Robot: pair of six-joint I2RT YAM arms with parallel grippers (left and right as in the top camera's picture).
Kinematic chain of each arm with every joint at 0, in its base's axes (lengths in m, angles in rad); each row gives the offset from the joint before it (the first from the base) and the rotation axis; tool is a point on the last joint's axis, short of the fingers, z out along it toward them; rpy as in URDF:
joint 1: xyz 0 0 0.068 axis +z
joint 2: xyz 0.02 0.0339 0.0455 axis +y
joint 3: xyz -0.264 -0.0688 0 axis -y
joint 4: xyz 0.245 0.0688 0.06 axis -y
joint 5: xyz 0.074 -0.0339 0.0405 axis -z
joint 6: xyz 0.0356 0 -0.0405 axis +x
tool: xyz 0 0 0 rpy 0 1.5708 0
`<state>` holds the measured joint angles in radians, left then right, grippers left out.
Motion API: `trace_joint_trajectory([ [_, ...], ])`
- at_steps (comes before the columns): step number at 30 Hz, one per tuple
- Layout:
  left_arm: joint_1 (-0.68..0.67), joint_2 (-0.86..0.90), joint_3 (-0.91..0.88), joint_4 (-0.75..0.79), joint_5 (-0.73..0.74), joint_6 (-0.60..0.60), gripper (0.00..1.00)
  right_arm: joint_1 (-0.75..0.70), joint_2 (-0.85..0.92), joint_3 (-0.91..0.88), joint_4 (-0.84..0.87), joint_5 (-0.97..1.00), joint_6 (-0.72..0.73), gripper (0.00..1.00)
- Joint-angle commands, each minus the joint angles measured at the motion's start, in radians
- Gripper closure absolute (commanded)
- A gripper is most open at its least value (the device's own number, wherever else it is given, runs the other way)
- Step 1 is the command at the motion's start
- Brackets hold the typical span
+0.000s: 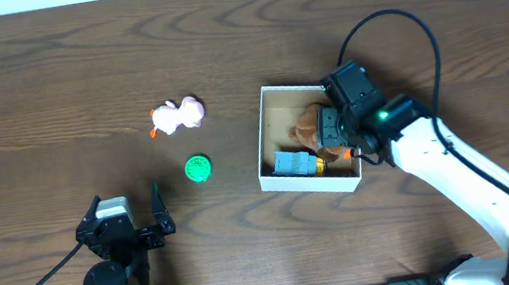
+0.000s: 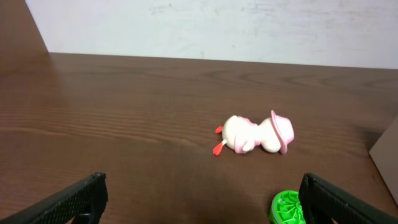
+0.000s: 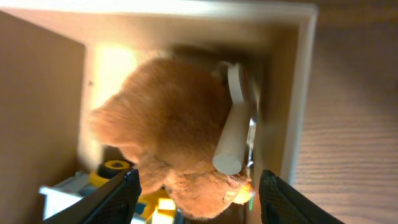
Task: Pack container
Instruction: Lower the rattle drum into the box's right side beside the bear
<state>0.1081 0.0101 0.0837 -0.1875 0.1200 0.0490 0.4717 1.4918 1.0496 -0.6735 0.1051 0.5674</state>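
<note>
The container (image 1: 263, 151) is a square white-walled box with a brown floor, right of centre. Inside lie a brown plush toy (image 1: 307, 124) and a blue and yellow toy (image 1: 295, 164). My right gripper (image 1: 334, 136) hangs open over the box, its fingers apart on either side of the plush (image 3: 168, 118); a pale cylinder (image 3: 233, 134) lies against the box wall (image 3: 298, 93). A pink and white duck toy (image 1: 177, 117) and a green round toy (image 1: 198, 168) lie on the table left of the box. My left gripper (image 1: 129, 214) is open near the front edge, with the duck (image 2: 255, 135) ahead and the green toy (image 2: 287, 208) by its right finger.
The dark wood table (image 1: 45, 93) spreads wide to the left and behind the box. The right arm's white link (image 1: 461, 172) runs from the front right corner toward the box, with a black cable (image 1: 388, 21) looping above it.
</note>
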Motion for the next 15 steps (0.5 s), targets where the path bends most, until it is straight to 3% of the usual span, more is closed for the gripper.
trace_joint_trajectory([
  [1, -0.004, -0.006, -0.014, -0.035, -0.001, -0.005, 0.02, 0.006, -0.085, 0.087, -0.023, 0.048, -0.034, 0.36],
  [6, -0.004, -0.006, -0.014, -0.035, -0.001, -0.005, 0.02, -0.008, -0.172, 0.148, -0.098, 0.157, -0.034, 0.38],
  [11, -0.004, -0.006, -0.014, -0.035, -0.001, -0.005, 0.02, -0.027, -0.211, 0.148, -0.145, 0.168, -0.091, 0.49],
  [12, -0.004, -0.006, -0.014, -0.035, -0.001, -0.005, 0.02, -0.029, -0.21, 0.148, -0.159, 0.192, -0.098, 0.55],
  [13, -0.004, -0.006, -0.014, -0.035, -0.001, -0.005, 0.02, -0.035, -0.209, 0.147, -0.178, 0.233, -0.098, 0.81],
  [14, -0.004, -0.006, -0.014, -0.035, -0.001, -0.005, 0.02, -0.044, -0.209, 0.147, -0.195, 0.271, -0.097, 0.99],
  [15, -0.004, -0.006, -0.014, -0.035, -0.001, -0.005, 0.02, -0.056, -0.207, 0.146, -0.206, 0.297, -0.097, 0.99],
])
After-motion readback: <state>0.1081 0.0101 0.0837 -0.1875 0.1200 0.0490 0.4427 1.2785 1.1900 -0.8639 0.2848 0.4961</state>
